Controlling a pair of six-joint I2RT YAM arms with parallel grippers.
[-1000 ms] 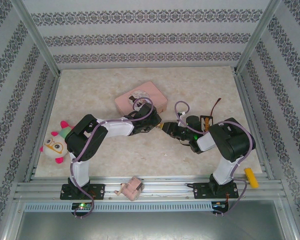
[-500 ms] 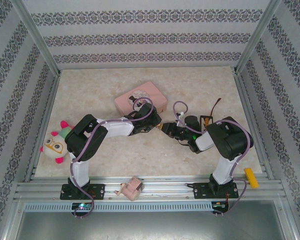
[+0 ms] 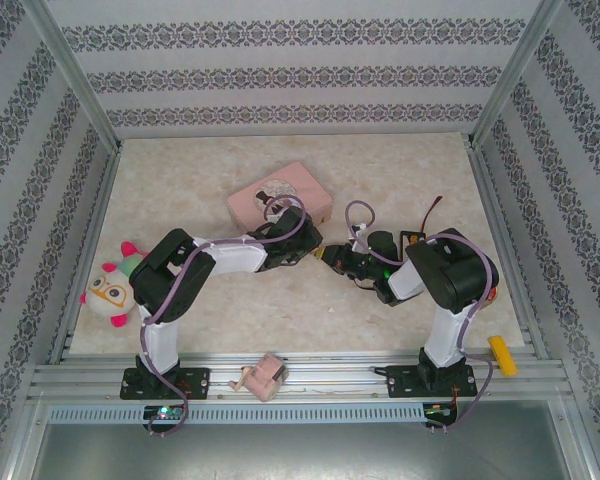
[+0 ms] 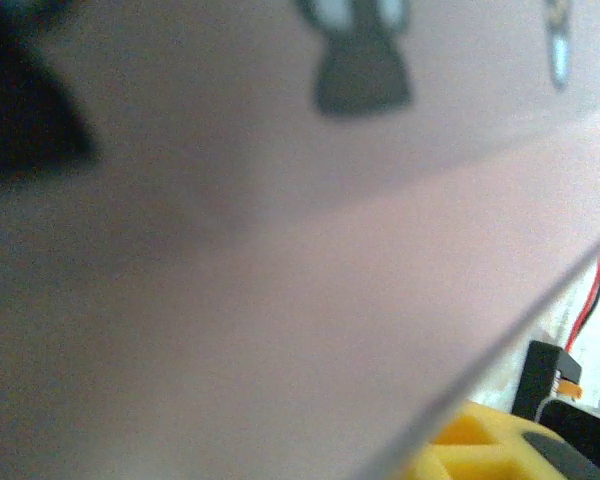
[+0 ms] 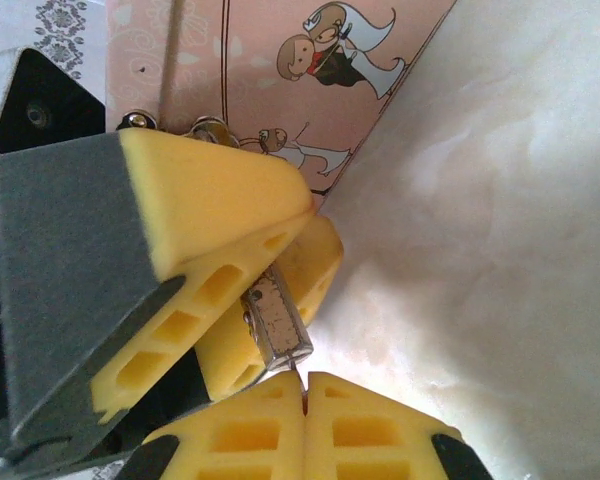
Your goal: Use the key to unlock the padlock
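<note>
We see the left gripper point(image 5: 315, 232) loosening around the little padlock point(image 5: 277, 322). The padlock sits between its yellow fingers point(image 5: 210, 190), just in front of the pink tin point(image 5: 280, 80). The right gripper point(image 5: 305, 395) has its fingers pressed together on the key point(image 5: 301, 378) — a thin sliver we can hardly see. The key's tip is right at the padlock's end. From above, both grippers meet over the table point(image 3: 400, 170), beside the tin.

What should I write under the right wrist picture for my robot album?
The left gripper opens around the little padlock beside the pink tin; the right gripper sits shut just below.
</note>
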